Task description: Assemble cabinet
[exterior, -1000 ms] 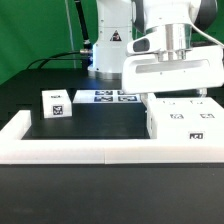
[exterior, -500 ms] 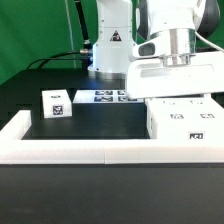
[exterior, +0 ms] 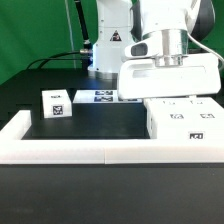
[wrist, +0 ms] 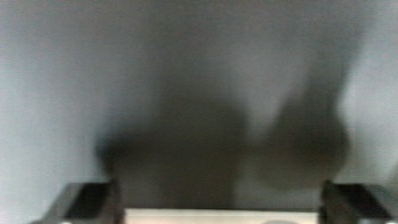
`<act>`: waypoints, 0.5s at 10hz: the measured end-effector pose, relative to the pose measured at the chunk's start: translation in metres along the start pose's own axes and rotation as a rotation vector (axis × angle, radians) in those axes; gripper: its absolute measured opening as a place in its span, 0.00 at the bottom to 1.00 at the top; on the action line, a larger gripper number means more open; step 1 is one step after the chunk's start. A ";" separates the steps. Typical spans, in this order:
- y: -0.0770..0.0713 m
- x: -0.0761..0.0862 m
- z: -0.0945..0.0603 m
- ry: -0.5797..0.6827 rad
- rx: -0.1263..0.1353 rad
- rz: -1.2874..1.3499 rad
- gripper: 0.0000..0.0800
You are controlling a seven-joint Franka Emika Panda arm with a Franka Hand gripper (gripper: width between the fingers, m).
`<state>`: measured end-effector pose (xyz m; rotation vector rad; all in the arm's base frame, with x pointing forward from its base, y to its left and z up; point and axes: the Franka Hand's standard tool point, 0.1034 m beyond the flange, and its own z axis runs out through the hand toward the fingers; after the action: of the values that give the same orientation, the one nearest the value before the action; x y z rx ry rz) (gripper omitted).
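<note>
Rail [exterior: 70,150], low and white, fronts the black surface [exterior: 100,122] and turns back along the exterior view's left. Behind it, on the exterior view's right, stands the cabinet box [exterior: 185,120], white, with tags on its top and front. Well apart on the left sits a small tagged block [exterior: 55,103]. Farther back lies the marker board [exterior: 105,97], then the arm's base [exterior: 110,45] before a green curtain [exterior: 35,30]. The claw [exterior: 168,90] hangs low behind the cabinet box, shifted toward its left end. In the blurred wrist view its fingers [wrist: 80,200] stand wide apart with a pale strip between them; whether they touch it cannot be told.
</note>
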<state>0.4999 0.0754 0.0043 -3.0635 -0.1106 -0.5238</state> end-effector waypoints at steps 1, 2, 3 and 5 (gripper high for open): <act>0.000 0.000 0.000 0.000 0.000 -0.001 0.51; -0.001 -0.001 0.000 -0.001 0.001 -0.002 0.25; -0.002 -0.002 0.000 -0.003 0.002 -0.003 0.09; -0.002 -0.002 0.000 -0.003 0.003 -0.010 0.03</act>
<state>0.4980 0.0773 0.0035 -3.0629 -0.1266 -0.5189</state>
